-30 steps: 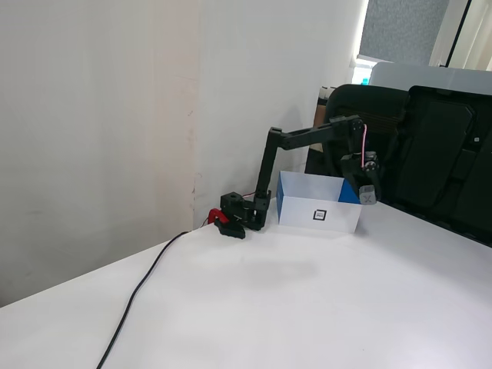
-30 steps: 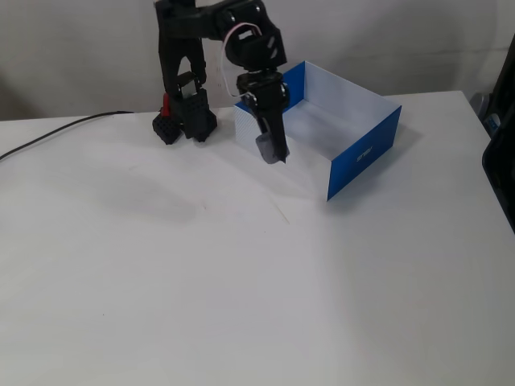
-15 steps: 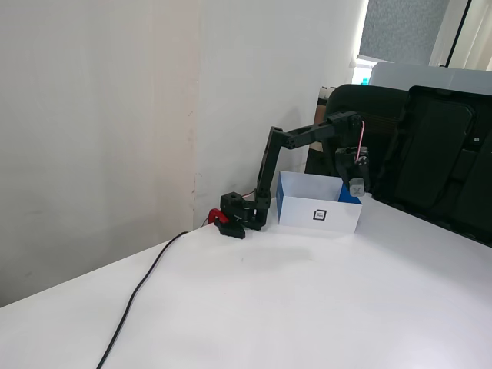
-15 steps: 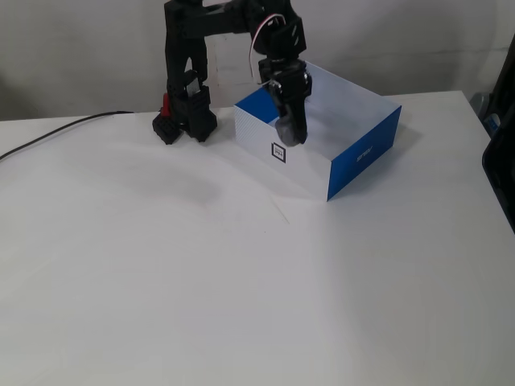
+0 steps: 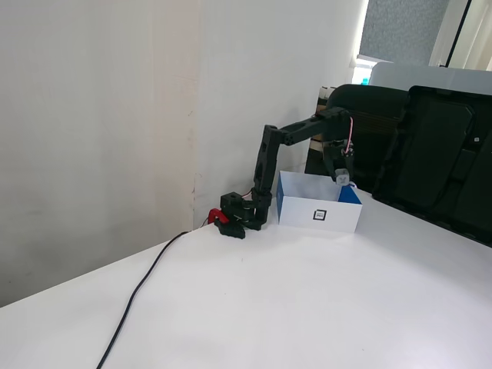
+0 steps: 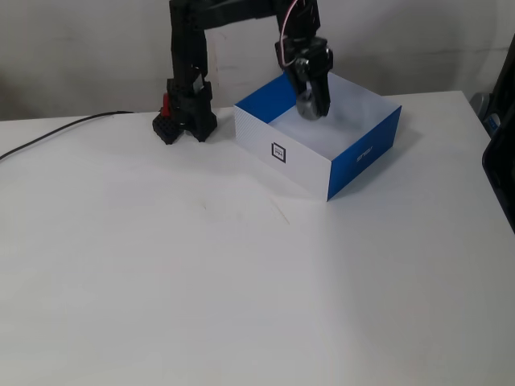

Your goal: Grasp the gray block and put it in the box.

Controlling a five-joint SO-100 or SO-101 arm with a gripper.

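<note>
The gray block (image 6: pixel 307 107) looks blurred at the gripper (image 6: pixel 311 110) tip, its marks unreadable

Box (image 6: pixel 299 170) is open on top, only its low walls get in the way. Bench (image 6: pixel 241 289) in front is wide open; cable (image 6: pixel 56 133) off left.

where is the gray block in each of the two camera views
In a fixed view: the gray block is right of centre, held in the gripper just above the box.
In another fixed view: the gray block is near the top centre, hanging over the box's open inside.
Shared landmark: the square label on the box's white front.
</note>
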